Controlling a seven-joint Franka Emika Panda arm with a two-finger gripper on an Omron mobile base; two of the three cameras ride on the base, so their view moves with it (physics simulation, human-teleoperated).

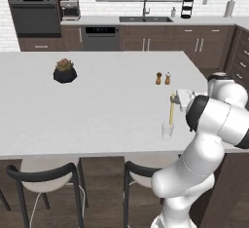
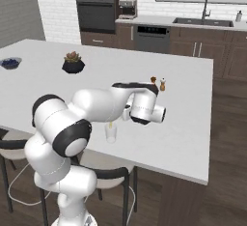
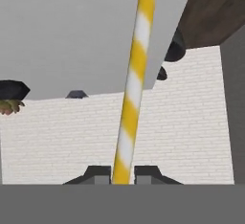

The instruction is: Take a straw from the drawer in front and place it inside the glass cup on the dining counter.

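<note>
Jaws grip straw (image 3: 133, 84); its lower end enters glass cup (image 1: 167, 130).

Nothing readable from my end, no labels, brands or numbers anywhere. The oven (image 1: 31, 9) and dishwasher (image 1: 100, 37) panels show nothing I can read.

Straw (image 3: 133, 82): smooth, matt, yellow/white spiral stripes, paper-like. Cup (image 1: 167, 130): clear glass, plain sides. Counter (image 1: 97, 105): white, smooth, matt top. Cabinets (image 1: 194, 42) at 12 o'clock: dark brown wood, thin pale handles. Back wall (image 3: 95, 137): white brick. Stools (image 1: 44, 173): dark frames, pale seats.
</note>
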